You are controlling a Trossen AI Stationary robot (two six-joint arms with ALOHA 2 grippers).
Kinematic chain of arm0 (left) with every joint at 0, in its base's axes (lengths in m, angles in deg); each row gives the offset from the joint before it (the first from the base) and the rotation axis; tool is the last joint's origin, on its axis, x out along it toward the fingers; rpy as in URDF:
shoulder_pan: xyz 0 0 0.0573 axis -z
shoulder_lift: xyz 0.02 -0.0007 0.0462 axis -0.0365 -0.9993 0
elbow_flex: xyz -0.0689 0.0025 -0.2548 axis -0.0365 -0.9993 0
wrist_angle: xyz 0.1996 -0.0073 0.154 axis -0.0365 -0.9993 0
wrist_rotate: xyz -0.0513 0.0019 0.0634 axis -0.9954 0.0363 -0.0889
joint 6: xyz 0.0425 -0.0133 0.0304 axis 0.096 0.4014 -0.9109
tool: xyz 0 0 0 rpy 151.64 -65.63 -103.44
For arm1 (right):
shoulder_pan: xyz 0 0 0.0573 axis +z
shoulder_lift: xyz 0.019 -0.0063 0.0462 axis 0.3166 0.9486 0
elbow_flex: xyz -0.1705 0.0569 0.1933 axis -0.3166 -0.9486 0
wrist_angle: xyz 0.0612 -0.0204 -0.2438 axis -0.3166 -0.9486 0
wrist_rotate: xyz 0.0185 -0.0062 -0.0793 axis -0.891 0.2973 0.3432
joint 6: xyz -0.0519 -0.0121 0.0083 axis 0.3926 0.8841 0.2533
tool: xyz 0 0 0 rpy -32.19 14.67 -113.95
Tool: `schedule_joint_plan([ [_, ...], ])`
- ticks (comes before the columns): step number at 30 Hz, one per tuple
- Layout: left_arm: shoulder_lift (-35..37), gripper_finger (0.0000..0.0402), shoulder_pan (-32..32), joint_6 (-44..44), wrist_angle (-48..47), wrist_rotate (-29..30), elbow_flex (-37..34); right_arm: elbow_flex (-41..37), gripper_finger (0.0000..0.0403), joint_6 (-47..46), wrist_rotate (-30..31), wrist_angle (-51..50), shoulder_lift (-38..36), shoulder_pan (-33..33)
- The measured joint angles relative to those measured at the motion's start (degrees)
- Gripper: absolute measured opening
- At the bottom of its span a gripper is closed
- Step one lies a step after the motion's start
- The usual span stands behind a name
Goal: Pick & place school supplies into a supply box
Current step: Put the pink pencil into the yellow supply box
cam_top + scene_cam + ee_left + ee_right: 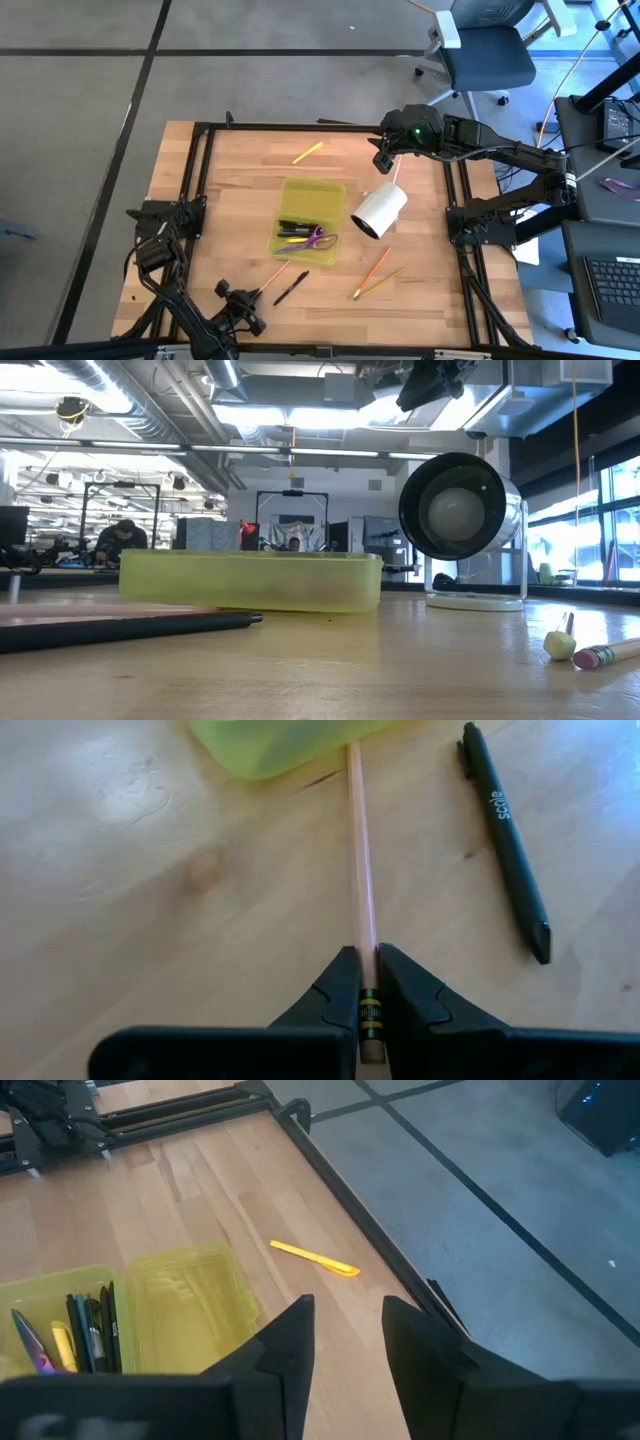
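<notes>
Pinching pencil (362, 890) — left claw (366, 982) | pencil tip hidden under supply box (280, 740) | right claw (348, 1342) spread

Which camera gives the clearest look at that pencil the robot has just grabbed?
The left wrist view: the pencil runs from the shut left gripper to the box. From above it is a thin line. The other views miss it.

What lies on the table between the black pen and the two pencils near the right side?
Nothing. In the high view, the stretch between the black pen and the two pencils is bare wooden table.
</notes>
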Motion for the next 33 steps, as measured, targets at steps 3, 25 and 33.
schedule_joint_plan([
  [3, 0.89, 0.0012, 0.68, 0.00, -0.30, -0.72, 0.07, 0.00, 0.0124, 0.00, 0.00, -0.02, 0.00, 0.00],
  [25, 10.98, 0.0012, 3.30, -4.63, -0.40, -6.57, 0.09, 0.00, 0.0124, 1.54, -0.05, -0.04, 0.00, 0.00],
  [33, 18.31, 0.0012, 3.26, -10.54, -0.28, -6.96, 0.11, 0.00, 0.0124, 1.73, -0.07, -0.07, 0.00, 0.00],
])
